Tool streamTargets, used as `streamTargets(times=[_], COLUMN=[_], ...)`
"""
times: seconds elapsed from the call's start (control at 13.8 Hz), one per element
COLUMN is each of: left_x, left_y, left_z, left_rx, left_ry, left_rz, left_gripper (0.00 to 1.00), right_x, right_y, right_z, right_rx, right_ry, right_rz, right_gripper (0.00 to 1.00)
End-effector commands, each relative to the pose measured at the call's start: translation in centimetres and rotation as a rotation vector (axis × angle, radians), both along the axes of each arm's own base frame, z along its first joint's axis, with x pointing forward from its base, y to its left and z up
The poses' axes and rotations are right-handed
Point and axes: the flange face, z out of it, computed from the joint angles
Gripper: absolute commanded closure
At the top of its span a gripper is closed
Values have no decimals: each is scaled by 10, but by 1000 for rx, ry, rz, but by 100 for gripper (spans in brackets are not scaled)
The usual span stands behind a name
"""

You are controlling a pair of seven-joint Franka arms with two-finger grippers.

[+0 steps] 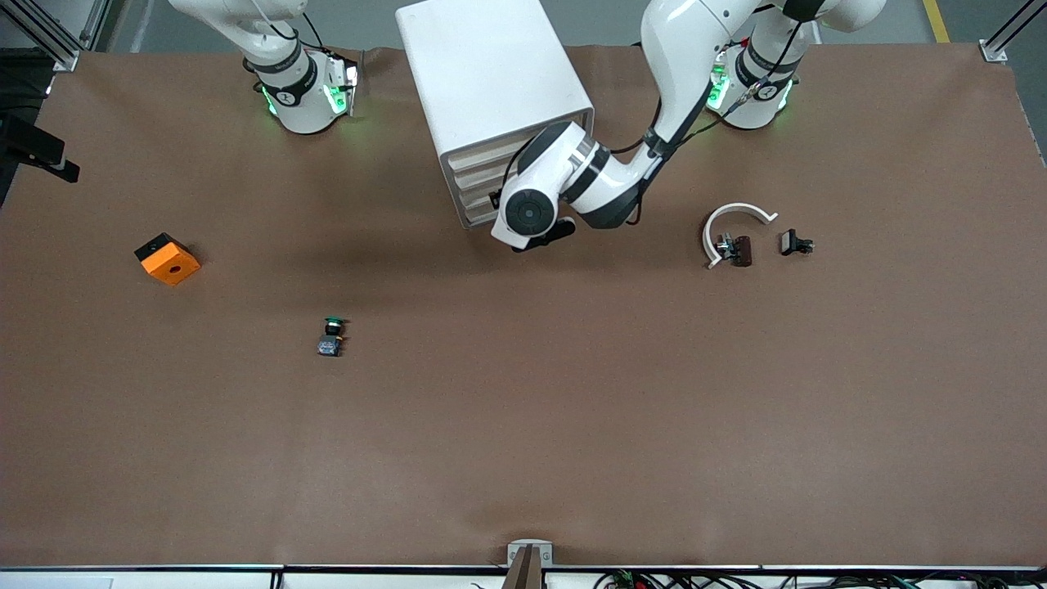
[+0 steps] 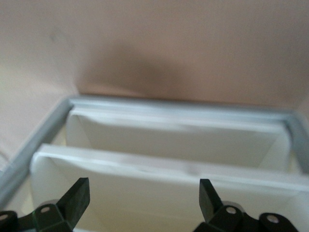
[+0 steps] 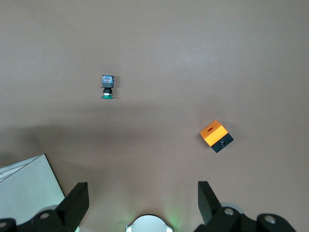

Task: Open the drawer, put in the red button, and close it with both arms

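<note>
We see a robotics lab: two white jointed robot arms bolted by a brown paper-covered surface, aluminium frame posts at its corners, cables along its edge.

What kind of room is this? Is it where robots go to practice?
Probably a robot lab or test bench. Two big white arms stand at a table covered in brown sheet. The left pincer is open at the white cabinet of drawers; the right pincer waits, open, above the table. Cables and metal frame posts edge it.
</note>
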Motion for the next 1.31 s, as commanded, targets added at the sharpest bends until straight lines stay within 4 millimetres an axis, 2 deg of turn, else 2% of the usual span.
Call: streamTargets(times=[0.0, 0.15, 0.29, 0.51, 0.58, 0.73, 0.94, 1.23], left_x=[45, 75, 100, 145, 151, 172, 197, 219], left_y=[23, 50, 79, 141, 153, 192, 250, 329], left_z=[36, 59, 100, 141, 150, 170, 196, 234], left_rx=[36, 103, 187, 222, 227, 232, 201, 166], left_ry=[-125, -254, -411, -491, -504, -528, -563, -605], left_rz=[18, -4, -41, 6, 25, 70, -3, -89], left_gripper=[0, 0, 0, 0, 0, 0, 0, 0], right_x=[-27, -31, -30, -33, -33, -33, -33, -33], right_y=[-3, -1, 4, 9, 10, 9, 8, 12], right_z=[-4, -4, -5, -4, -4, -3, -2, 0], right_rx=[16, 14, 10, 7, 7, 9, 6, -19], right_ry=[-45, -62, -56, -44, -46, -49, -52, -59], right_rz=[-10, -12, -9, -54, -53, -56, -55, -27], right_gripper=[0, 0, 0, 0, 0, 0, 0, 0])
